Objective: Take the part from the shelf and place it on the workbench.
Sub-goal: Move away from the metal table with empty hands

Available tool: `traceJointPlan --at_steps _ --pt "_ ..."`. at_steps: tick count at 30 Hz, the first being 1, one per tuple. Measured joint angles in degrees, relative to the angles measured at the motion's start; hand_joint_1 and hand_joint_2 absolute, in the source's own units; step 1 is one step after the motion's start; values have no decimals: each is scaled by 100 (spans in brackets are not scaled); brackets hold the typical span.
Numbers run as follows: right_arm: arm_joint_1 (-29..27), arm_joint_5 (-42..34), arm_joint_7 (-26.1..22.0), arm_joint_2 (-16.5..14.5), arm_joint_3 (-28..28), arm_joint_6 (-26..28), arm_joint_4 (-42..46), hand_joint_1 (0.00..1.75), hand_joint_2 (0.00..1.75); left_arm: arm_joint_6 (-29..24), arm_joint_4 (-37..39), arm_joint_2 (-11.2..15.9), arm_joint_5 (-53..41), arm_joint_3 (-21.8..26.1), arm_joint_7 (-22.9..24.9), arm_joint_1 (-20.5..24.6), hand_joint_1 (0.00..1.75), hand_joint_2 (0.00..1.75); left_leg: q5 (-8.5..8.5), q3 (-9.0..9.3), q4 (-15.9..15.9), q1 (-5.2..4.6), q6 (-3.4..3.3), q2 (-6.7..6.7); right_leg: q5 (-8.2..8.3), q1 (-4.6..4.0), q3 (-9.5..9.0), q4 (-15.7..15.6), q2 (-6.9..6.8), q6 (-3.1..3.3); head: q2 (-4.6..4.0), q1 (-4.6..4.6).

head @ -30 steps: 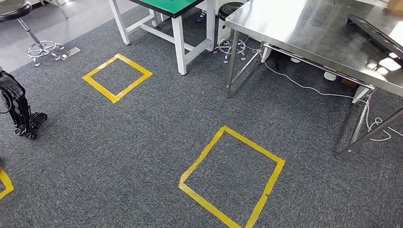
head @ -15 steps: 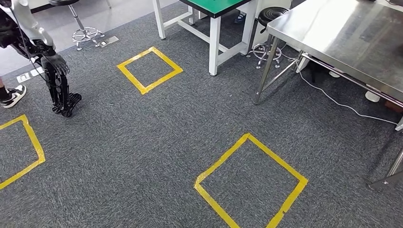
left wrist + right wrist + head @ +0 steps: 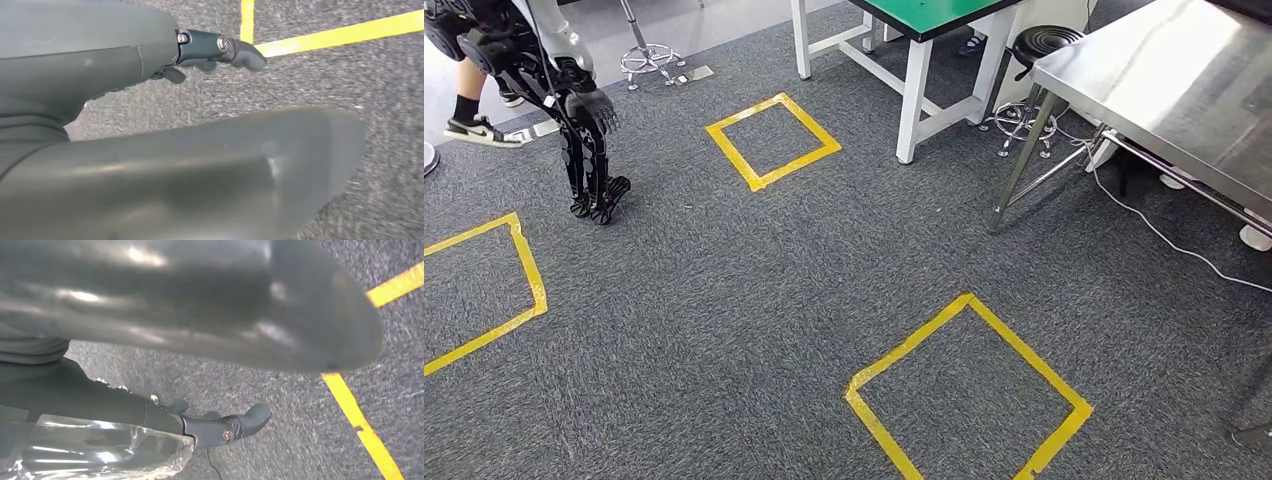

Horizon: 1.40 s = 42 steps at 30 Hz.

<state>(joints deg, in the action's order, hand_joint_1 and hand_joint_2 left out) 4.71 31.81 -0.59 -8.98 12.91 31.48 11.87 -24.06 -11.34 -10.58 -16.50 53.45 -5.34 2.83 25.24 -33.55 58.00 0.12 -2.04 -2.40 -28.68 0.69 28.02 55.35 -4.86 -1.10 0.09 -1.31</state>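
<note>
We start at the hands, hanging low over the grey carpet (image 3: 724, 300). In the left wrist view the left hand (image 3: 100, 55) has its thick thumb and one dark finger standing apart, with bare carpet showing between them and nothing in the gap. In the right wrist view the right hand (image 3: 90, 400) has a dark finger stretched out, and a crinkled, clear plastic-wrapped piece (image 3: 100, 455) lies against its underside. We cannot tell whether the fingers grip it, or whether it is the part.

In the head view, nearest us, a yellow tape square (image 3: 909, 341) marks the carpet right of centre, and a second tape outline (image 3: 529, 262) runs off the left edge. Farther, on the left, a silver arm (image 3: 554, 40) ends in a dark hand above a black latticed piece (image 3: 589, 170) that reaches down toward the carpet. A third tape square (image 3: 809, 122) lies beyond. On the far right a steel table (image 3: 1164, 90) stands with a white cable (image 3: 1164, 235) trailing under it. A black stool (image 3: 1044, 45) sits between it and a green-topped table (image 3: 934, 12). At the far left is a person's shoe (image 3: 479, 130).
</note>
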Motion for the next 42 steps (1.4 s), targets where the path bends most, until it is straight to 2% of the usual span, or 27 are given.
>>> traceJointPlan --at_steps 1,3,6,7,8,9,11,13,15,17,19,21,22,23,24,25,27,29,31,32,34,36,37,38,39,41,42 --pt "7 -73 -1 -10 33 0 2 0 0 51 0 -2 19 5 -45 1 0 0 -26 28 -53 9 -39 53 -20 -4 -4 5 -16 -29 0 4" --pt "13 -206 -5 -26 129 -17 3 0 0 121 0 -7 39 14 -108 11 0 0 -99 96 -189 36 -129 166 -192 -10 115 281 129 -35 0 21" --pt "-5 -218 -3 -22 224 -83 -4 0 0 151 0 -13 46 26 -130 34 0 0 -138 107 -245 40 -178 344 -656 30 709 1405 423 20 0 57" --pt "-16 -199 8 -21 239 -97 -8 0 0 150 0 -14 55 35 -128 34 0 0 -137 104 -243 37 -177 413 -710 38 862 1651 450 -1 0 61" --pt "-26 -173 23 -19 249 -106 -10 0 0 142 0 -15 68 50 -122 32 0 0 -134 106 -239 36 -172 484 -656 42 905 1666 462 -46 0 62" --pt "-31 -150 38 -16 257 -109 -13 0 0 132 0 -17 80 66 -114 30 0 0 -130 112 -236 35 -165 554 -502 47 824 1430 479 -103 0 62" --pt "-27 -120 56 -6 262 -124 -15 0 0 99 0 -21 99 93 -88 30 0 0 -112 120 -209 24 -127 679 -104 73 467 577 612 -182 0 66" --pt "-15 -96 64 -3 263 -151 -17 0 0 59 0 -25 106 109 -46 29 0 0 -78 103 -165 -3 -60 761 104 80 247 69 728 -131 0 62" --pt "-4 -50 76 -12 263 -172 -18 0 0 22 0 -25 107 128 1 19 0 0 -59 80 -138 -5 -1 815 135 69 205 28 698 -24 0 55" --pt "1 -13 90 -22 263 -183 -18 0 0 -2 0 -24 107 146 29 10 0 0 10 33 -22 18 47 707 148 94 168 28 630 57 0 45" --pt "-6 2 94 -27 263 -189 -18 0 0 -14 0 -23 107 155 37 17 0 0 299 -191 480 38 102 450 139 92 140 22 537 139 0 14" --pt "-18 21 99 -25 263 -189 -18 0 0 -19 0 -23 107 159 40 27 0 0 673 -597 1299 59 144 299 109 47 121 24 421 194 0 -7" --pt "-21 34 103 -22 263 -189 -18 0 0 -20 0 -23 107 160 42 27 0 0 759 -754 1592 69 152 278 97 27 113 25 362 208 0 -7" --pt "-20 50 107 -21 263 -187 -18 0 0 -18 0 -23 107 161 44 24 0 0 724 -803 1664 75 148 267 85 9 103 25 309 219 0 -7" --pt "-16 64 109 -22 263 -186 -18 0 0 -15 0 -23 106 163 47 20 0 0 576 -721 1480 76 129 253 72 -6 88 25 262 223 0 -8" --pt "-10 73 109 -25 263 -185 -18 0 0 -13 0 -23 106 164 48 18 0 0 364 -528 1093 65 89 209 57 -21 68 23 219 225 0 -9" --pt "-4 84 108 -39 263 -175 -18 0 0 -11 -2 -16 103 165 46 26 0 0 63 -123 305 5 -24 8 23 -54 31 19 144 206 0 2" --pt "2 88 99 -53 263 -156 -18 0 0 -5 -4 -9 98 165 31 37 0 0 16 14 25 -61 -109 -103 -1 -69 14 9 71 166 0 2" --pt "13 94 80 -72 263 -129 -15 0 0 11 -4 -9 91 166 11 37 0 0 -18 37 -53 -64 -167 -4 -19 -93 1 -21 -13 114 0 -11" --pt "20 103 72 -76 263 -108 -13 0 0 24 -4 -11 85 167 0 35 0 0 -53 79 -133 -53 -190 47 -53 -101 3 7 10 97 0 -1" --pt "26 128 61 -74 263 -38 -8 0 0 58 -5 -12 57 166 -17 39 0 0 -136 158 -288 -10 -235 159 -271 -99 199 422 208 108 0 19" --pt "23 156 66 -66 263 21 -9 0 0 89 -5 -8 32 166 -24 48 0 0 -164 161 -318 -2 -246 280 -590 -46 605 1234 411 131 0 29" --pt "18 168 74 -62 263 36 -10 0 0 95 -5 -7 29 165 -24 49 0 0 -164 157 -316 0 -242 345 -684 -25 788 1562 446 113 0 34" --pt "12 178 82 -57 263 46 -10 0 0 99 -5 -8 27 165 -24 47 0 0 -162 159 -313 4 -234 413 -687 -3 888 1704 461 70 0 32" --pt "8 186 90 -52 263 58 -11 0 0 100 -4 -8 26 165 -24 43 0 0 -157 164 -306 11 -217 483 -586 24 876 1606 470 5 0 33" --pt "13 194 96 -47 263 77 -12 0 0 100 -5 -7 25 166 -24 39 0 0 -132 165 -263 31 -149 611 -195 103 555 815 548 -142 0 38" --pt "17 201 96 -48 263 83 -13 0 0 99 -5 -4 23 166 -24 40 0 0 -104 153 -219 26 -100 667 -33 124 395 429 603 -169 0 49"
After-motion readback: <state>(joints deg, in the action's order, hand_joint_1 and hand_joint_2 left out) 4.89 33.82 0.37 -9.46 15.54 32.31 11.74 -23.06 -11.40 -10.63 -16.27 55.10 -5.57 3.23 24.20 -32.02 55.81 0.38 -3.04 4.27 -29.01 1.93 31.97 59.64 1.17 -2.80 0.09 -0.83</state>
